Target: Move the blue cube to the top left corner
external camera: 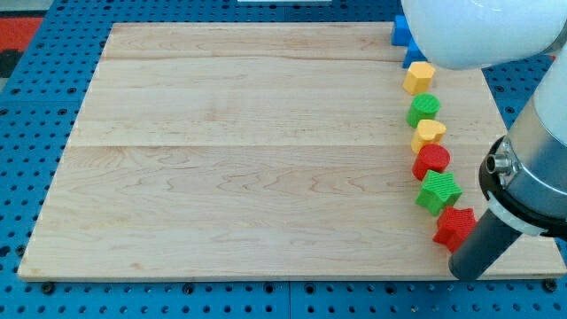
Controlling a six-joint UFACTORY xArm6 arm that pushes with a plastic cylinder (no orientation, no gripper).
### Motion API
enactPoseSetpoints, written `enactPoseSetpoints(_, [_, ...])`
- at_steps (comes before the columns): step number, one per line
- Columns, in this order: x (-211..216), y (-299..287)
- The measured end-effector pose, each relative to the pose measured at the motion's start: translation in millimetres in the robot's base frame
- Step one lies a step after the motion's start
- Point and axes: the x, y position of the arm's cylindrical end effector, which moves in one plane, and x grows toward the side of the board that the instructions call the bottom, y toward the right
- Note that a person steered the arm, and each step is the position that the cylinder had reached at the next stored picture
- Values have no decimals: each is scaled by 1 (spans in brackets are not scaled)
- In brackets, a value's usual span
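Note:
Two blue blocks show at the board's top right, one at the top edge (401, 31) and one just below it (413, 56). Both are partly hidden by the white arm body (478, 31), so I cannot tell which is the cube. My tip (464, 273) rests near the board's bottom right corner, just below and right of a red star block (455, 227). It is far from the blue blocks, and several other blocks lie in between.
A column of blocks runs down the right side: a yellow block (419, 77), a green block (423, 109), a yellow heart (429, 133), a red block (431, 160), a green star (439, 191). The wooden board (239, 151) lies on a blue pegboard.

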Motion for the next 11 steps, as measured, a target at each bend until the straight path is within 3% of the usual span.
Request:
enactPoseSetpoints(1, [-3,21])
enactPoseSetpoints(2, [-22,94])
enactPoseSetpoints(3, [-62,134])
enactPoseSetpoints(7, [-404,125])
enactPoseSetpoints(8, [-427,66])
enactPoseSetpoints(10, [-407,-71])
enactPoseSetpoints(11, [-397,-112])
